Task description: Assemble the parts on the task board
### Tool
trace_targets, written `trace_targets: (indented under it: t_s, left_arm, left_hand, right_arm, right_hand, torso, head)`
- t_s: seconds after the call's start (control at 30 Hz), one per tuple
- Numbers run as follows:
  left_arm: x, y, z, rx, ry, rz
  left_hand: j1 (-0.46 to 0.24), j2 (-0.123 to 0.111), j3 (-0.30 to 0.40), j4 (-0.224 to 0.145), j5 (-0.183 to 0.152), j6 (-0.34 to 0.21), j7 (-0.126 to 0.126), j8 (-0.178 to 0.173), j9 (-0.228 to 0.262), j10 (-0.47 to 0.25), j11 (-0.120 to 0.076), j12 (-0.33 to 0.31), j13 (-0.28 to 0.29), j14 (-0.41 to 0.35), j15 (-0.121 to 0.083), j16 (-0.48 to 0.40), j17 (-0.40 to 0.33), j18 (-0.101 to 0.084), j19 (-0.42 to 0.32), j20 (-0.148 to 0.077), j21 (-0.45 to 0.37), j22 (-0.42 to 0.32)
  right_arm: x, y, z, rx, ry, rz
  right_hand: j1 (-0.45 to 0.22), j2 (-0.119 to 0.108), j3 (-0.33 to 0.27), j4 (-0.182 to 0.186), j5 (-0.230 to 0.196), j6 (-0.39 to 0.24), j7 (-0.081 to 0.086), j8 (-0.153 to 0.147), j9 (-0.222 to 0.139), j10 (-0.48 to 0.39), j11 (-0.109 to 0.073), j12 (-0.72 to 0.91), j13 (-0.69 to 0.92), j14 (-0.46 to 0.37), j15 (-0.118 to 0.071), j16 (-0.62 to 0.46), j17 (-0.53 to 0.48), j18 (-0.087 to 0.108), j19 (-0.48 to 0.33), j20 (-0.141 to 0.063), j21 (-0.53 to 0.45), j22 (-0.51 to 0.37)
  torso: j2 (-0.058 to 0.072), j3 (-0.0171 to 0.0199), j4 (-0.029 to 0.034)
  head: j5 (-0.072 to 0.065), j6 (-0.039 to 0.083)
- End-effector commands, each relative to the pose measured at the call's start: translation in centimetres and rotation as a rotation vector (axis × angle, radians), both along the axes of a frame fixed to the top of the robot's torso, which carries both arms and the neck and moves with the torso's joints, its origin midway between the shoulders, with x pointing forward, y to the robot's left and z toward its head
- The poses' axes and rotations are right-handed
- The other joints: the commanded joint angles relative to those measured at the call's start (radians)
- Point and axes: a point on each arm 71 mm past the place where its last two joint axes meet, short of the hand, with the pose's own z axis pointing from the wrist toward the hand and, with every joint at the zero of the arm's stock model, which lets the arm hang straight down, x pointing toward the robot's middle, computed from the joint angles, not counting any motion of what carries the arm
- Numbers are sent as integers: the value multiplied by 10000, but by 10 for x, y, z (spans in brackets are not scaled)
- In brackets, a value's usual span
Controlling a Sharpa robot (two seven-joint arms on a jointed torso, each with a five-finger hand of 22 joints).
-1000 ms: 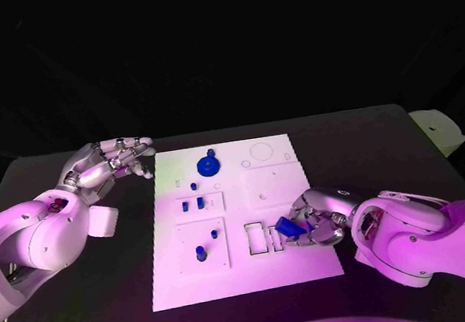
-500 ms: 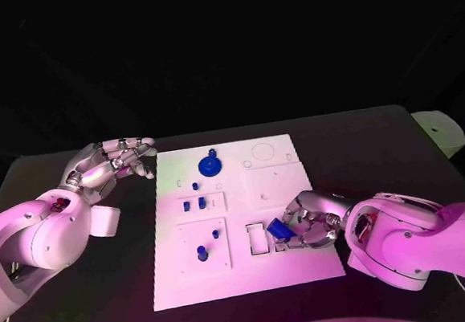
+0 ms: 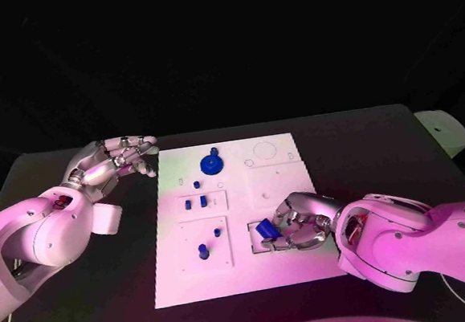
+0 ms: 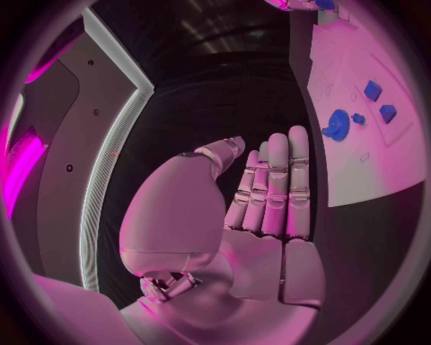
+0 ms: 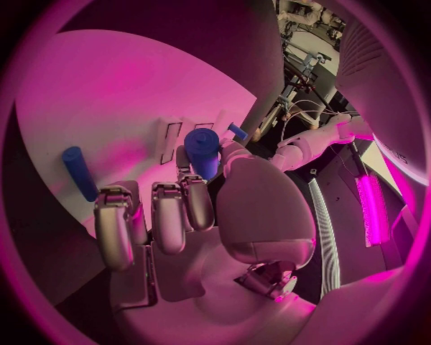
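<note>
The right hand (image 3: 294, 225) holds a small blue part (image 3: 266, 228) pinched at its fingertips, low over the near right area of the task board (image 3: 289, 270), right at the rectangular slots (image 3: 254, 239) cut there; the step in hand looks to be the seating of this piece into one of those slots; in the right wrist view the same part (image 5: 201, 153) stands between thumb and fingers, with the slots (image 5: 171, 140) just beyond it, though whether its end has already entered an opening I cannot tell, since the fingers cover the spot. The left hand (image 3: 113, 163) hovers over the black desk (image 3: 90, 311) just off the board's far left corner, holding nothing, its fingers lightly curled in the head view and lying straight and close together in its own wrist view (image 4: 269, 190). Elsewhere on the board a blue gear (image 3: 211, 164) sits near the far edge, and small blue pegs (image 3: 195, 203) stand in the left-hand panels. The next move calls for squaring the part with the slot, pressing it straight down, then letting go without tipping it. No brand, label or readable writing shows on the board or the arms.
</note>
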Motion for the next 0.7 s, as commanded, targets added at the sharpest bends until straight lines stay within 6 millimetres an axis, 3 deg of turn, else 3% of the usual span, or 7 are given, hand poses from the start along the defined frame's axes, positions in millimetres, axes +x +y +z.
trace_targets:
  t_s: [0.03,0.3,0.6,0.7]
  left_arm:
    - [-1,-2,1,-128,2,-176]
    - [-1,-3,1,-126,21,-199]
    - [-1,-3,1,-126,37,-221]
    - [-1,-3,1,-124,39,-219]
  left_hand:
    - [-11,74,-3,49,21,-53,29,-45,-14,-71,-24,31,-6,3,51,-27,-14,139,47,32,-57,-8]
    - [-11,74,-3,49,21,-53,29,-45,-14,-71,-24,31,-6,3,51,-27,-14,139,47,32,-57,-8]
    - [-11,74,-3,49,21,-53,29,-45,-14,-71,-24,31,-6,3,51,-27,-14,139,47,32,-57,-8]
    - [-11,74,-3,49,21,-53,29,-45,-14,-71,-24,31,-6,3,51,-27,-14,139,47,32,-57,-8]
  right_arm:
    - [0,4,2,-150,-177,320]
    - [3,8,1,-535,-139,554]
    - [6,9,-1,-936,-128,658]
    - [7,8,-2,-1105,-147,641]
  right_hand:
    - [-226,-21,-110,3,-27,603,-530,71,13,107,-25,53,1161,748,-62,52,1019,-141,1045,-53,44,2632]
    - [-622,-98,-381,3,-223,650,-578,207,106,153,-64,107,1222,744,-95,47,1007,-141,1045,-81,44,2632]
    - [-925,-117,-679,7,-590,627,-603,328,194,170,-87,110,1249,742,-117,43,999,-141,1045,-104,44,2632]
    - [-1026,-109,-783,8,-683,613,-606,360,218,167,-88,98,1249,739,-119,37,986,-141,1045,-107,44,2632]
  torso:
    - [0,2,-8]
    - [1,-4,3]
    - [-6,-7,4]
    - [-9,-9,-1]
  head:
    - [29,-8]
    - [51,-75]
    - [49,0]
    - [67,-42]
